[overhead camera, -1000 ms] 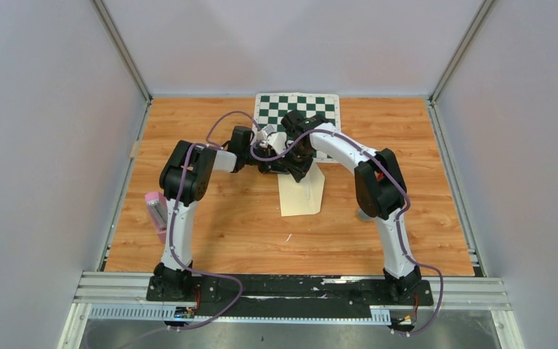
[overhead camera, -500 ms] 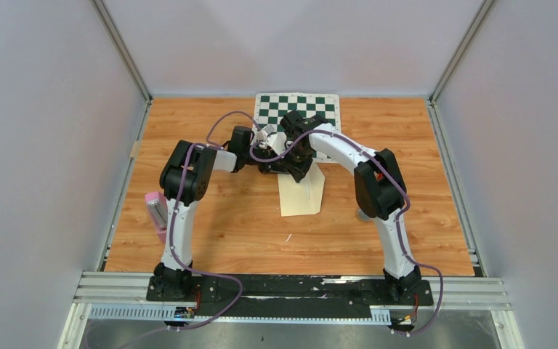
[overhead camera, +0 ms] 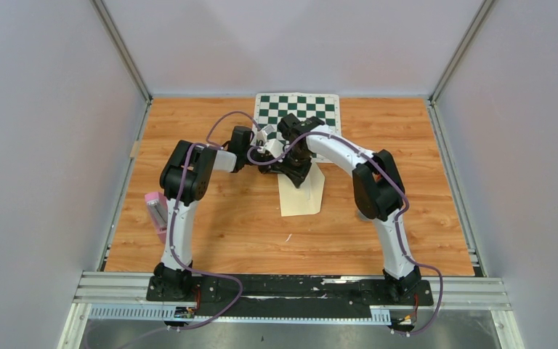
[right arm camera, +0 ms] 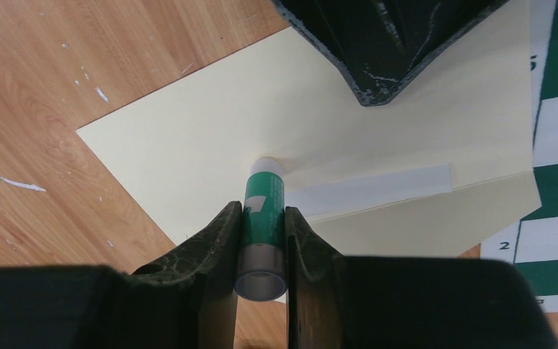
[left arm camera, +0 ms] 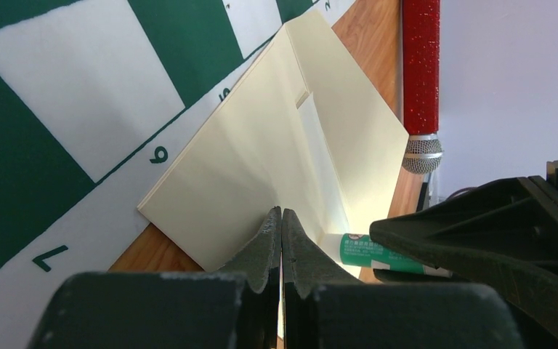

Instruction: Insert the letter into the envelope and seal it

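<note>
Envelope (overhead camera: 301, 196) lies on the table (overhead camera: 211, 218), far end over the chessboard (overhead camera: 312, 107); we see the left gripper (left arm camera: 282, 222) resting on its body (fingers (left arm camera: 265, 246) pressed together) and the right gripper (right arm camera: 261, 218) clasping a green glue stick (right arm camera: 264, 196), tip touching the paper.

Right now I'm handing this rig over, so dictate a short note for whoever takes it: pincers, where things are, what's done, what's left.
The left pincer is shut, empty, its tip resting on the envelope.
The right pincer is shut on a green glue stick, tip against the envelope's paper.
The envelope lies mid-table, its far end over the chessboard mat.
The letter shows as a white strip at the envelope's opening; inside already.
Left to do: finish gluing, fold the flap down, press it shut.
</note>
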